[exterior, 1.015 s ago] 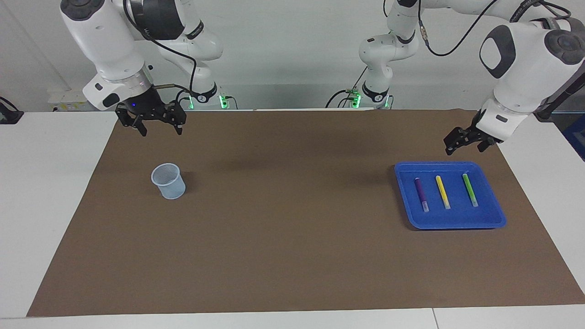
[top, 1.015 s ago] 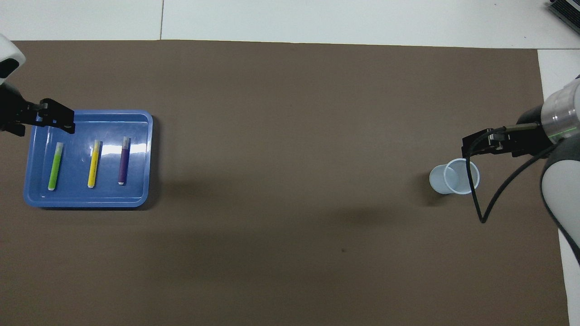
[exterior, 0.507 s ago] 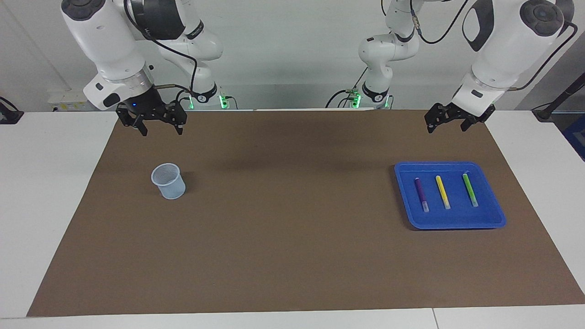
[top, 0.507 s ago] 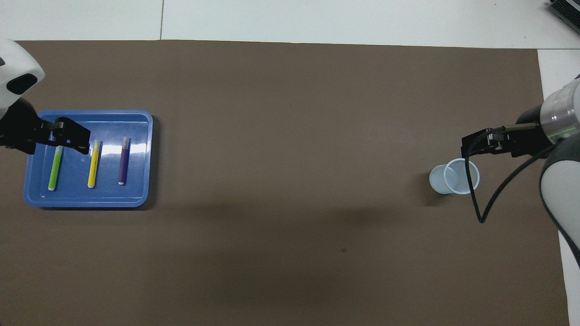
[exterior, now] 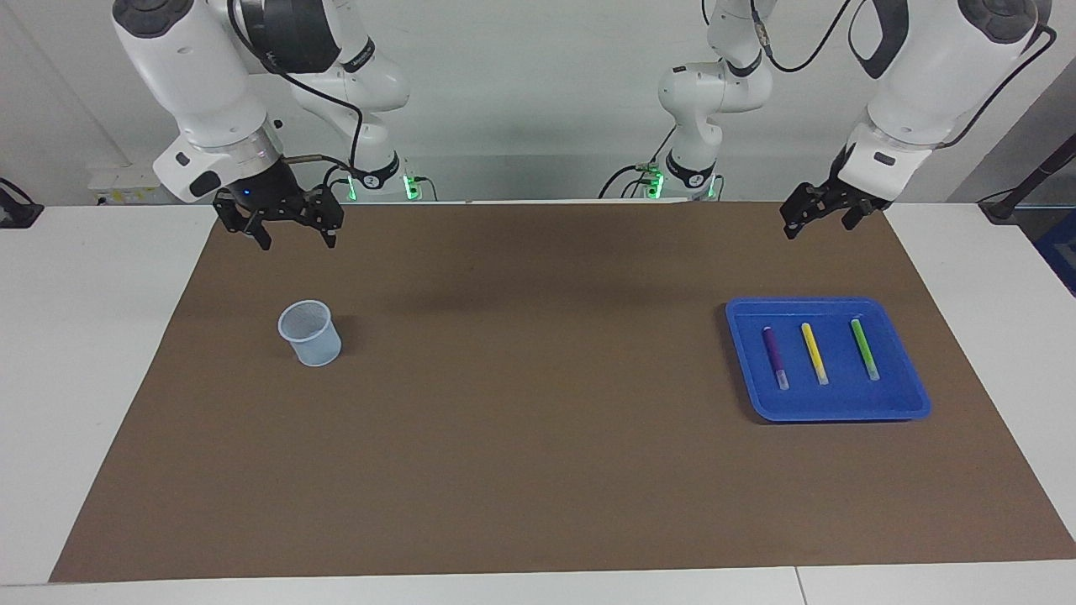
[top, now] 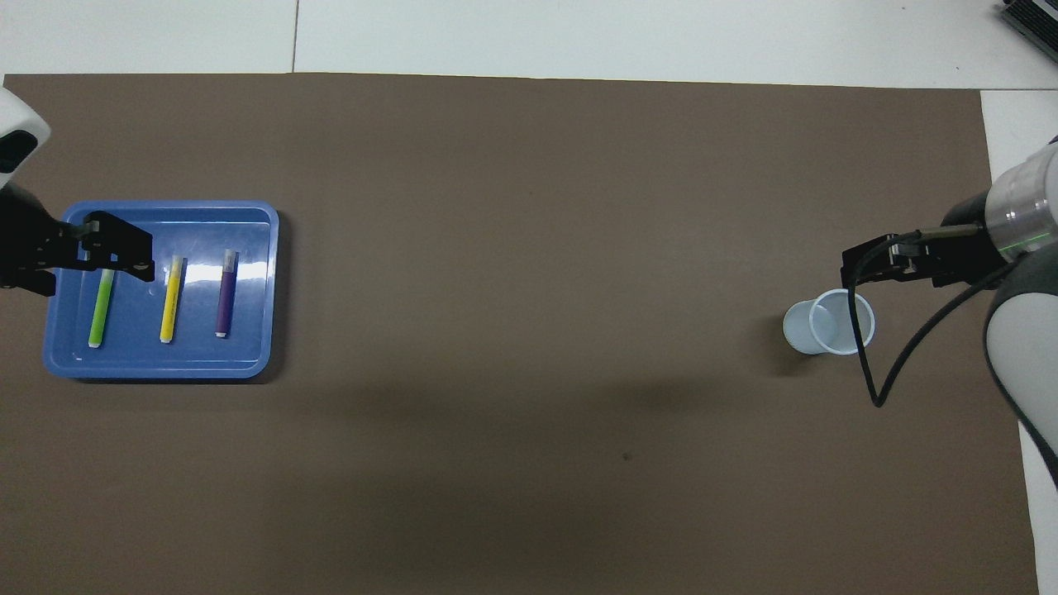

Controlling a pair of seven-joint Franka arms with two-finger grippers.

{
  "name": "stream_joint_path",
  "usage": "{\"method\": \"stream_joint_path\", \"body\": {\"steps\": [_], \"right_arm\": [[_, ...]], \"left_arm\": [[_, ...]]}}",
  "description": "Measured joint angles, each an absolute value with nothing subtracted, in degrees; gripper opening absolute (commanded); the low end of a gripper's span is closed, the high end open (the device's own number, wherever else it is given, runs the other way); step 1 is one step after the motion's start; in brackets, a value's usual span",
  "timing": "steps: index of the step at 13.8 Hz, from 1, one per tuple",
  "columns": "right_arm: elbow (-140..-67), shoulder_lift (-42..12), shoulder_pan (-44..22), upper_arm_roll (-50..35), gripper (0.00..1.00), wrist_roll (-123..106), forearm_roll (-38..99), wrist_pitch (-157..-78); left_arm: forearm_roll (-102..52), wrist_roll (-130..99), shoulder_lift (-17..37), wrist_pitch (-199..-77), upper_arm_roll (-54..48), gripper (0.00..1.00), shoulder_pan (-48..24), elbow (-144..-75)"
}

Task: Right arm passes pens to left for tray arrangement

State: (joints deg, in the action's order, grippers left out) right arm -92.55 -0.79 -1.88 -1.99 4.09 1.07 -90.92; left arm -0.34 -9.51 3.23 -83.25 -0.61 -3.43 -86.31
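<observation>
Blue plastic tray at the left arm's end of the table holds purple pen, yellow pen and green pen side by side, apart. Left gripper and right gripper hang raised, fingers spread, empty. From overhead, the mesh cup looks empty: arranging appears unfinished; moving the pens into the cup still seems left.
</observation>
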Motion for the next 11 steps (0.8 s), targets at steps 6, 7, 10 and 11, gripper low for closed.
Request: {"method": "stream_joint_path", "body": {"steps": [6, 7, 10, 11], "right_arm": [[-92.55, -0.79, -1.89, -2.27, 1.0, 4.09, 1.07, -90.92], [-92.55, -0.79, -1.89, -2.29, 1.0, 4.09, 1.07, -90.92], [-92.55, -0.79, -1.89, -2.3, 1.0, 4.09, 1.07, -90.92], [-92.55, -0.79, -1.89, -2.3, 1.0, 4.09, 1.07, -90.92]], "left_arm": [[-0.98, -2.53, 1.58, -83.81, 3.22, 1.0, -5.2, -87.24], [-0.98, -2.45, 1.4, -83.8, 3.04, 1.0, -5.2, -87.24], [-0.98, -2.42, 1.29, -83.8, 1.65, 1.0, -4.79, -87.29], [-0.98, -2.42, 1.3, -83.8, 1.11, 1.0, -4.65, -87.35]]}}
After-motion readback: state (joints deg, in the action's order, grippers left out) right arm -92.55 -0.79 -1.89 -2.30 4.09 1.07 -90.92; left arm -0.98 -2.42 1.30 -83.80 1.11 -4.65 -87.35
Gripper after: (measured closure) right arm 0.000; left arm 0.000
